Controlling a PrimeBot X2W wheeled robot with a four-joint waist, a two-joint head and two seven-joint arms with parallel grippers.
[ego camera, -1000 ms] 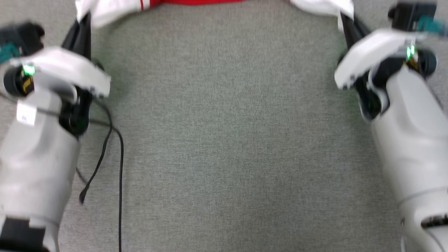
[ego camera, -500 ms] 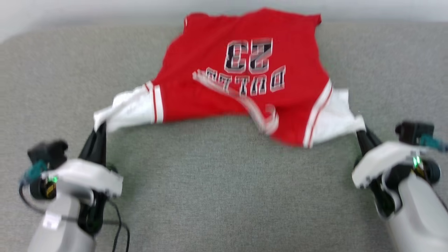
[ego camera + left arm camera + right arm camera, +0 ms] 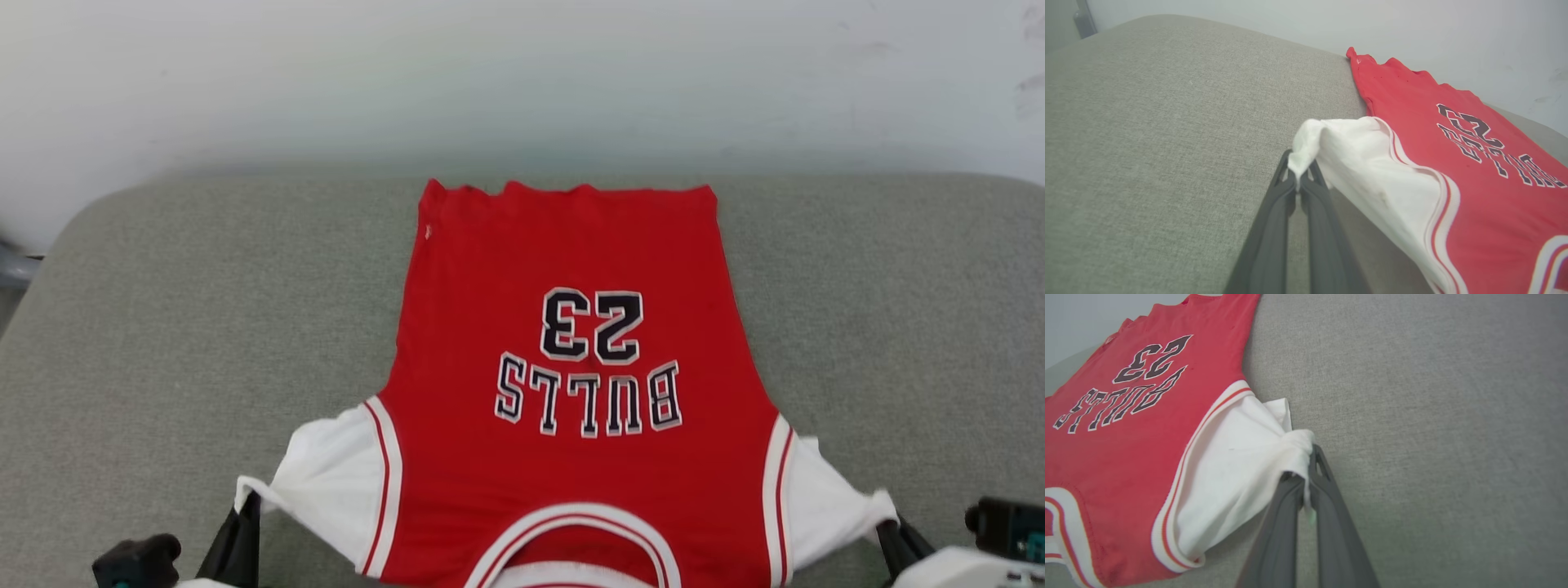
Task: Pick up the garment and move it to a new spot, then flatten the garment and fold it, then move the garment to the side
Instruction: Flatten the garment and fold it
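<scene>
The garment [image 3: 571,359], a bright red jersey with black white-outlined "BULLS 23" lettering, lies spread flat on the grey cushion [image 3: 204,327], hem toward the far wall and neck toward me. Its white sleeves show at both shoulder corners, which are pulled outward and lifted a little. My left gripper [image 3: 1299,173] is shut on the white left shoulder corner of the garment [image 3: 1372,171]; its dark fingers [image 3: 237,539] show at the lower left of the head view. My right gripper [image 3: 1306,465] is shut on the white right shoulder corner of the garment [image 3: 1126,416], with one of its fingers [image 3: 898,547] at the lower right.
A pale wall [image 3: 522,73] rises right behind the cushion's rounded far edge. Bare grey cushion stretches to both sides of the jersey. A dark metal post [image 3: 1084,18] stands past the cushion's far left corner.
The head camera has tilted up, so the whole jersey and the wall came into sight. The jersey went from rumpled with a flipped neck trim to lying smooth. Both grippers kept their hold.
</scene>
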